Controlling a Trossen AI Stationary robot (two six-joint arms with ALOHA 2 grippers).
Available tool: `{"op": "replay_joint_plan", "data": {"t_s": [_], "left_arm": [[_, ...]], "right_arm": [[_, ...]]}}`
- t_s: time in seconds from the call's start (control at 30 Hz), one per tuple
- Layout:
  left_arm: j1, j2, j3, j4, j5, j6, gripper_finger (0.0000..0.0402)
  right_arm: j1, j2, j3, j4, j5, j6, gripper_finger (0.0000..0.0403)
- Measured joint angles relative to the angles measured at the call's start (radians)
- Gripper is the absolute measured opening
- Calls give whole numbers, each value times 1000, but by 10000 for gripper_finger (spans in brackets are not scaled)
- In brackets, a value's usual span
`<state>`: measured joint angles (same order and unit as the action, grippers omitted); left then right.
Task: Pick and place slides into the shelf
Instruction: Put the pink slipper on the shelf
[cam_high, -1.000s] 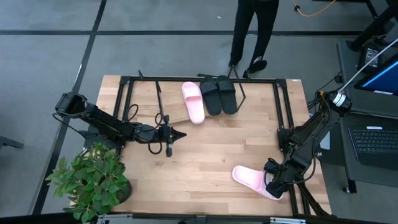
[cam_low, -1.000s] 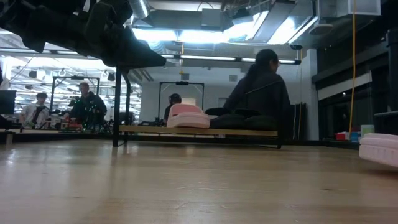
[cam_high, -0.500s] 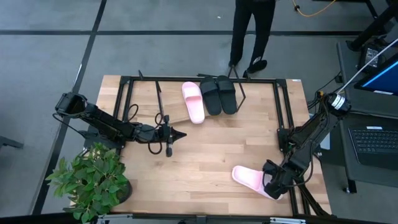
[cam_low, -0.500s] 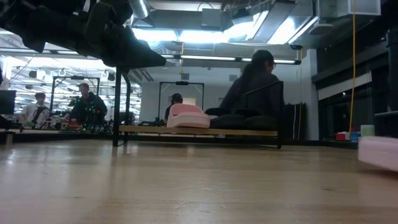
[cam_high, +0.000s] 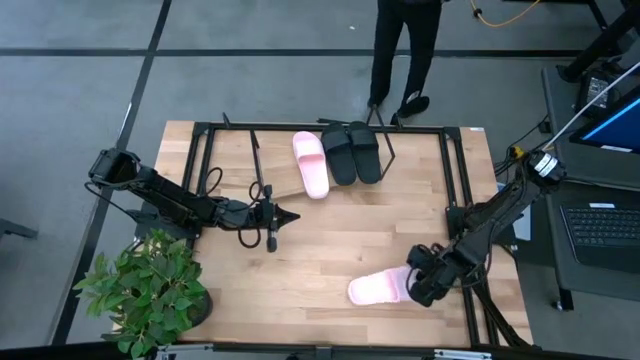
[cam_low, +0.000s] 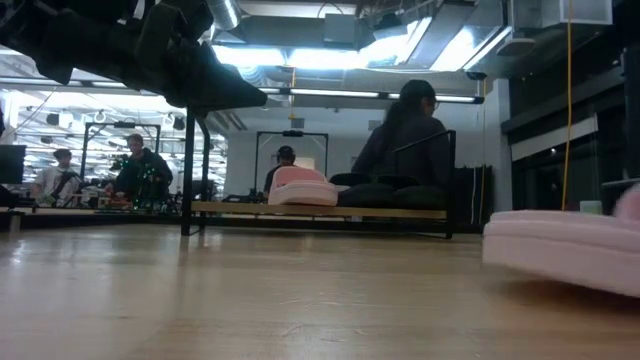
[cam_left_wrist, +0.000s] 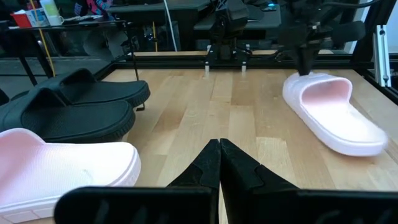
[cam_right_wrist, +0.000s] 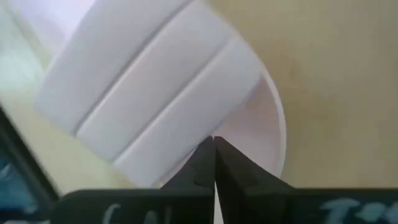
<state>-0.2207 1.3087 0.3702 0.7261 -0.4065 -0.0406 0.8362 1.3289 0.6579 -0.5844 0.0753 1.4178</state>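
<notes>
Table: a light wooden table (cam_high: 320, 250) ringed by a black metal frame (cam_high: 200, 130), seen from above.
Right gripper: the right gripper (cam_high: 418, 284) sits at about four o'clock on the table. Its fingers are pressed together, and their tips meet at the strap edge of a pink slide (cam_high: 375, 290); I cannot tell whether they pinch it.
That pink slide: it lies lengthwise toward nine o'clock from the gripper, near the table's front edge.
Left gripper: the left gripper (cam_high: 285, 215) hovers just left of the table's centre, fingers closed on nothing, pointing toward three o'clock.
Shelf: the slanted shelf (cam_high: 285, 180) stands at twelve o'clock.
Slides on the shelf: a second pink slide (cam_high: 311, 163) and two black slides (cam_high: 352, 152) lie side by side on it, the pink one leftmost.
Elsewhere: a potted plant (cam_high: 145, 290) at seven o'clock; a person (cam_high: 402, 50) stands beyond the table's far edge.
</notes>
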Motion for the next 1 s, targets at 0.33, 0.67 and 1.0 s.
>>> {"op": "replay_joint_plan", "data": {"t_s": [0.33, 0.67, 1.0], "left_arm": [[0, 0, 0, 0, 0, 0, 0], [0, 0, 0, 0, 6, 0, 0], [0, 0, 0, 0, 8, 25, 0]], "right_arm": [[-146, 0, 0, 86, 77, -311, 5], [-232, 0, 0, 126, 50, -431, 6], [-241, 0, 0, 148, 87, -501, 6]]}}
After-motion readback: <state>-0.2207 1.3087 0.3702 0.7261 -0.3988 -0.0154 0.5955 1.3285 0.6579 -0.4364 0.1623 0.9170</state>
